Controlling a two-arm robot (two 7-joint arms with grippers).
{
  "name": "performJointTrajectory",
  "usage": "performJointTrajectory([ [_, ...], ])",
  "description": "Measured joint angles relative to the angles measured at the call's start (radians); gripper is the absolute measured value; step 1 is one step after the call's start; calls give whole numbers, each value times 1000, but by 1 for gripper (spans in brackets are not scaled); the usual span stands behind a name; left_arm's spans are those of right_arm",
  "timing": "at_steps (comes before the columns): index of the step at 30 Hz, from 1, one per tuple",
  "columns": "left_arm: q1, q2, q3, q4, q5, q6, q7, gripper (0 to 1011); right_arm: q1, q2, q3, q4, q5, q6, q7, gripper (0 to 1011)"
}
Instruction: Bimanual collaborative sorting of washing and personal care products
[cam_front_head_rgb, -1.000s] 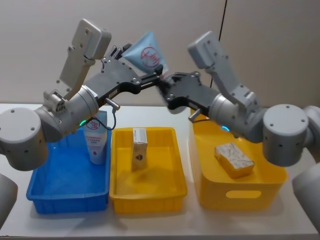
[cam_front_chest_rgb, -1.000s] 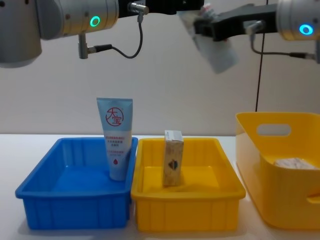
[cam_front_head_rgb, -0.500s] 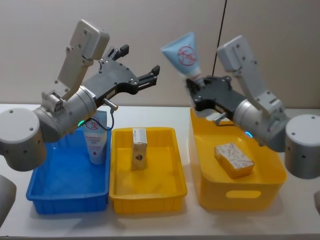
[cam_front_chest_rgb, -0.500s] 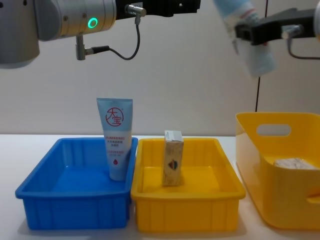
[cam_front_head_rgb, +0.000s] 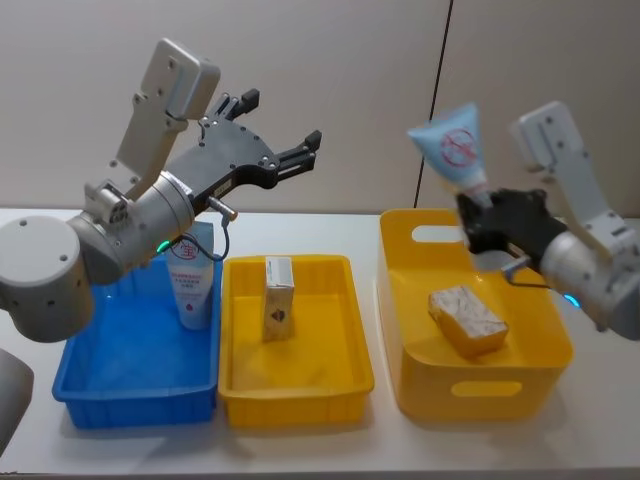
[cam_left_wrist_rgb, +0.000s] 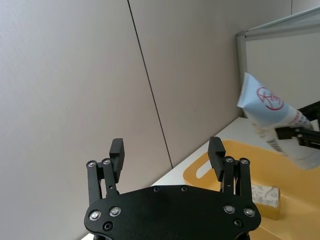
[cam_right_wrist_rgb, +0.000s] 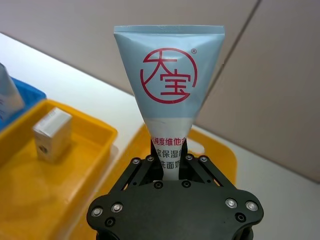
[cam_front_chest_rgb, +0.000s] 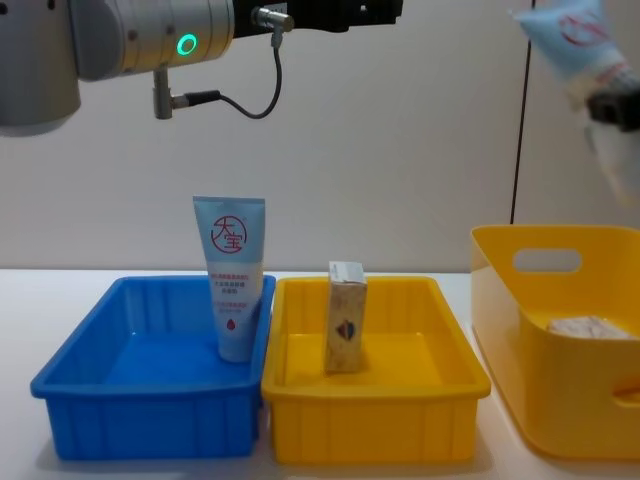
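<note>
Right gripper (cam_front_head_rgb: 487, 222) clamps the squeeze tube (cam_front_head_rgb: 452, 150) around its middle — long axis upright, high above the yellow bin's (cam_front_head_rgb: 540, 388) back-left corner. Left gripper (cam_front_head_rgb: 283, 157) hangs wide open, empty — well apart, over the yellow tray (cam_front_head_rgb: 297, 390).

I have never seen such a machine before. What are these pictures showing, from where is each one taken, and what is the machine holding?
This is a robot with two arms, each ending in a gripper. One picture looks down from its head, one looks across the table from its chest, and two come from cameras on its wrists.

On the white table stand a blue plastic tray, a shallow yellow plastic tray and a deeper yellow plastic bin. A light blue squeeze tube with red print stands in the blue tray. A small cream cardboard box stands upright in the shallow yellow tray, and another cream box lies in the bin.

The right gripper holds a second light blue tube around its middle, above the bin. The left gripper is raised, open and empty.
</note>
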Motion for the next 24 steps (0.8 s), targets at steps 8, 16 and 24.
performJointTrajectory([
  [8, 0, 0, 0, 0, -1, -1, 0, 1002, -29, 35, 43, -17, 12, 96, 6, 135],
  [16, 0, 0, 0, 0, -1, -1, 0, 1003, 19, 41, 38, 52, 20, 113, 50, 135],
  [24, 0, 0, 0, 0, -1, -1, 0, 1003, 139, 18, -5, 198, 17, 91, 117, 135],
])
